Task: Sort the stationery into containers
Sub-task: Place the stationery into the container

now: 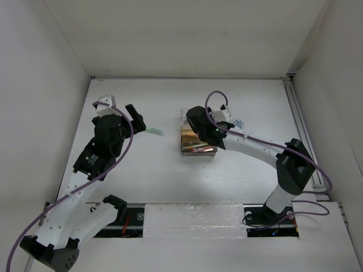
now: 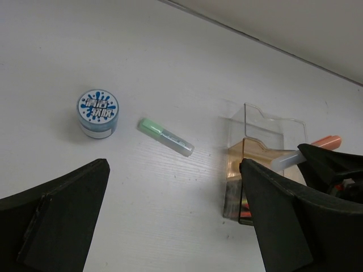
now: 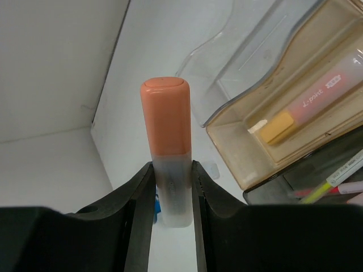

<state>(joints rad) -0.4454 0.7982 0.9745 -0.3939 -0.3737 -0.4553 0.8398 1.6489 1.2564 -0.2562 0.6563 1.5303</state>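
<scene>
My right gripper (image 3: 170,170) is shut on an orange-capped marker (image 3: 165,124), held tilted just beside the clear organizer (image 3: 238,153); in the top view it (image 1: 193,120) hovers at the far end of the organizer (image 1: 197,148). One tan compartment holds a yellow-capped pink marker (image 3: 312,99), and another holds thin pens (image 3: 334,181). My left gripper (image 2: 176,226) is open and empty, and sits left of the organizer in the top view (image 1: 139,119). A green marker (image 2: 165,136) and a tub with a blue patterned lid (image 2: 97,112) lie on the table beyond it.
A second tub with a blue patterned lid (image 1: 237,123) lies right of the organizer, beside the right arm. White walls enclose the table on the left, back and right. A rail (image 1: 306,141) runs along the right edge.
</scene>
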